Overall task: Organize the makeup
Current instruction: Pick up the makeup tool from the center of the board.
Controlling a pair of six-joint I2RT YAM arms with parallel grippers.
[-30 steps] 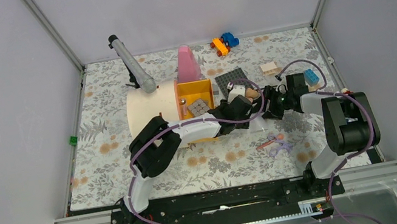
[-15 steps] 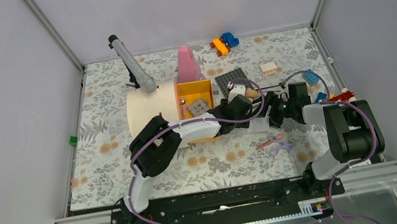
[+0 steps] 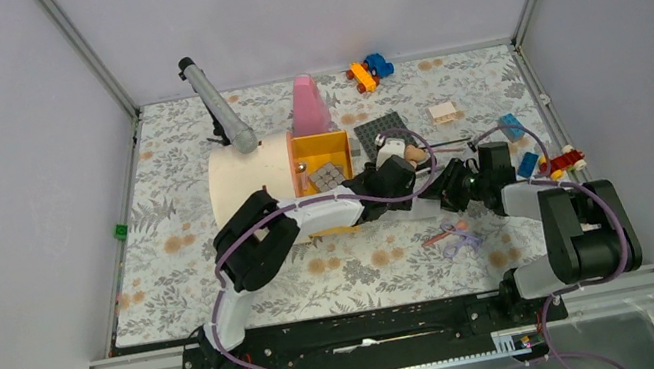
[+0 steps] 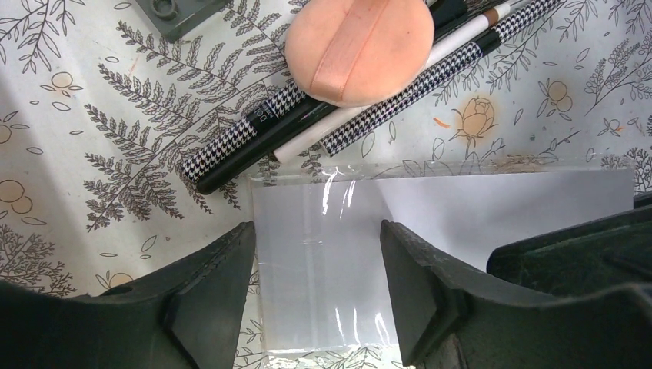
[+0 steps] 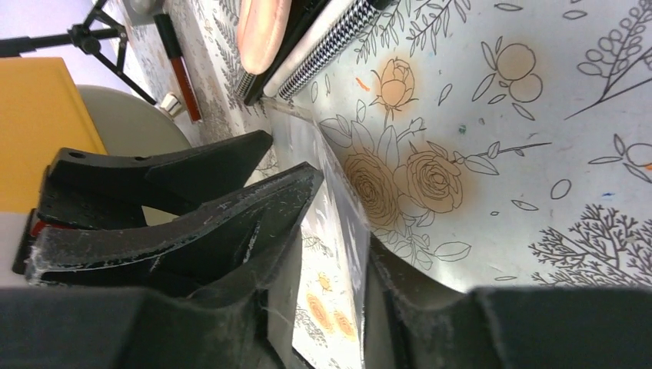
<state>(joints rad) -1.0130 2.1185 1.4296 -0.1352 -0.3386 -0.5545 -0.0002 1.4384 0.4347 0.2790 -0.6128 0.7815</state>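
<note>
The step in hand looks like opening the clear bag [image 4: 323, 261] so the makeup can go in. The bag is tilted up off the desk [image 4: 92, 123]. The left fingers [image 4: 207, 292] stand apart, one on each side of its near end, and the film runs on under the right-hand one. The right fingers [image 5: 231, 215] are narrowly apart with the bag's edge in the gap. Whether they touch the film cannot be told.

To do this well, the right arm should catch only the upper layer of film and lift it gently. The left arm should press the bag down so it does not slide (thin film is likely slippery and may cling to itself). Pinching both layers would only drag the bag.

The peach puff [image 4: 357, 46] rests on the checked brushes [image 4: 430, 73] just beyond the bag's far edge, near a corner of the grey studded plate [image 4: 173, 11].

The bag shows nothing bulky inside. The yellow box [image 3: 316, 146] beside the cream drum [image 3: 246, 180] holds a small grey studded piece [image 3: 328, 176], and no makeup can be seen in it.
</note>
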